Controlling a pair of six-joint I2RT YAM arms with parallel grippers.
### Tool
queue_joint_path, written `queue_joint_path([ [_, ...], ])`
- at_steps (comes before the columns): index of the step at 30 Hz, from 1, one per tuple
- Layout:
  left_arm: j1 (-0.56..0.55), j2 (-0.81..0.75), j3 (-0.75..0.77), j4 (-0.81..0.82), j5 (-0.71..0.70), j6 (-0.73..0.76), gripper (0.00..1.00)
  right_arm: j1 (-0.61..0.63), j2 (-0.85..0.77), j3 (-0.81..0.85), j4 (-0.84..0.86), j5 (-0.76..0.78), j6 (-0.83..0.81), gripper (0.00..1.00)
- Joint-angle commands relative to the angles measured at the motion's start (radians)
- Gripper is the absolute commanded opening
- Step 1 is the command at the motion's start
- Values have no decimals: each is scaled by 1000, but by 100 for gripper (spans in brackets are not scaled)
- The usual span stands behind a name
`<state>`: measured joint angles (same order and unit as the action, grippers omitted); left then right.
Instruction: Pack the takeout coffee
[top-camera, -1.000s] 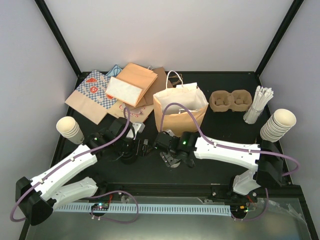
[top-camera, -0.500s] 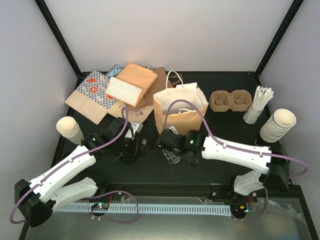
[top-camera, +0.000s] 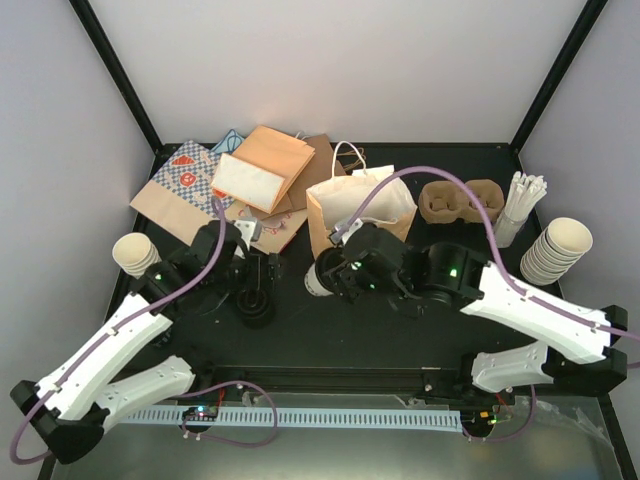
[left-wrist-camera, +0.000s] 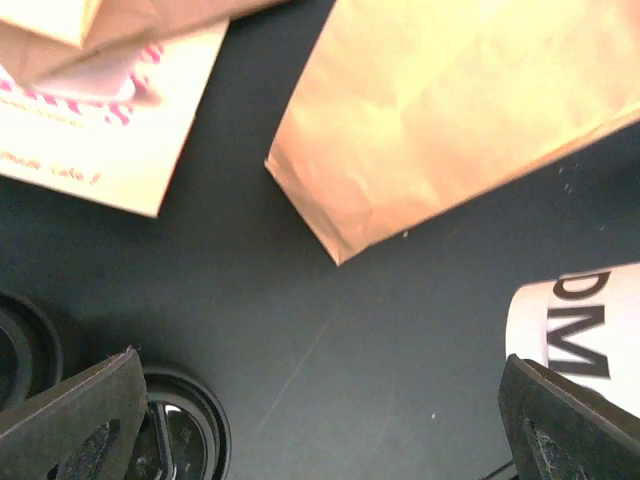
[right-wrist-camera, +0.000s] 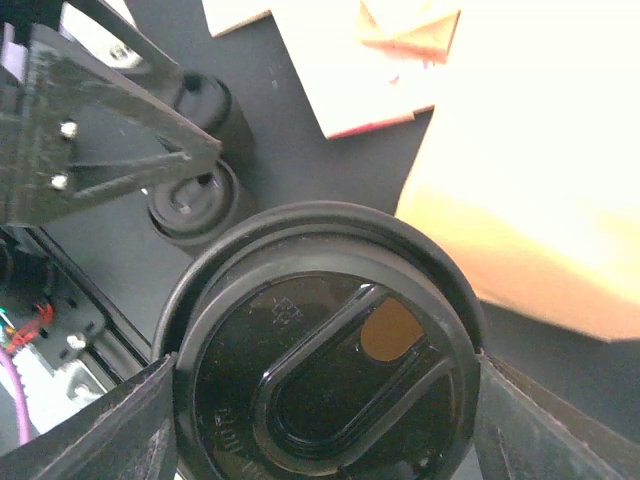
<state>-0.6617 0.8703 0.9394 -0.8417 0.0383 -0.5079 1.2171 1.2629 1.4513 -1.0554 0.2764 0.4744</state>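
My right gripper (top-camera: 338, 270) is shut on a cream takeout coffee cup (top-camera: 318, 279) capped with a black lid (right-wrist-camera: 322, 360). It holds the cup tilted, just in front of the standing brown paper bag (top-camera: 360, 215). The lid fills the right wrist view between both fingers (right-wrist-camera: 95, 430). The brown pulp two-cup carrier (top-camera: 460, 200) sits empty to the right of the bag. To the left of the cup, my left gripper (top-camera: 260, 268) hangs open over bare table (left-wrist-camera: 330, 400), and the cup's side (left-wrist-camera: 590, 320) shows at that view's right edge.
A stack of loose black lids (top-camera: 255, 308) sits under the left gripper. Lidless cream cups are stacked at the left (top-camera: 135, 255) and the right (top-camera: 555, 248). Flat paper bags (top-camera: 235, 185) lie at the back left, and white sticks (top-camera: 518, 208) stand at the back right.
My right arm has moved the lidded cup away from the near edge toward the brown bag. My left gripper has drawn back, farther and to the left.
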Motion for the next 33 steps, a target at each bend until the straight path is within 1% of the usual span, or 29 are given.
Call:
queue_joint_path([
  [1, 18, 1, 117, -54, -86, 21, 99, 4, 0, 117, 8, -1, -75, 76],
  [5, 26, 12, 170, -70, -95, 36, 99, 4, 24, 238, -14, 29, -112, 75],
  [11, 42, 19, 218, -73, -98, 53, 99, 4, 35, 372, -12, 106, -161, 74],
  [15, 45, 40, 252, -70, -84, 65, 99, 2, 38, 449, -12, 197, -195, 73],
  [17, 46, 52, 268, -66, -77, 69, 99, 1, 35, 477, -4, 268, -209, 72],
  [20, 47, 75, 291, -55, -68, 77, 99, 2, 17, 495, 29, 349, -234, 72],
  [27, 47, 136, 338, -24, -19, 121, 99, 2, -45, 465, 116, 495, -300, 70],
  [33, 47, 214, 385, 10, 20, 184, 99, 2, -74, 444, 140, 600, -360, 69],
])
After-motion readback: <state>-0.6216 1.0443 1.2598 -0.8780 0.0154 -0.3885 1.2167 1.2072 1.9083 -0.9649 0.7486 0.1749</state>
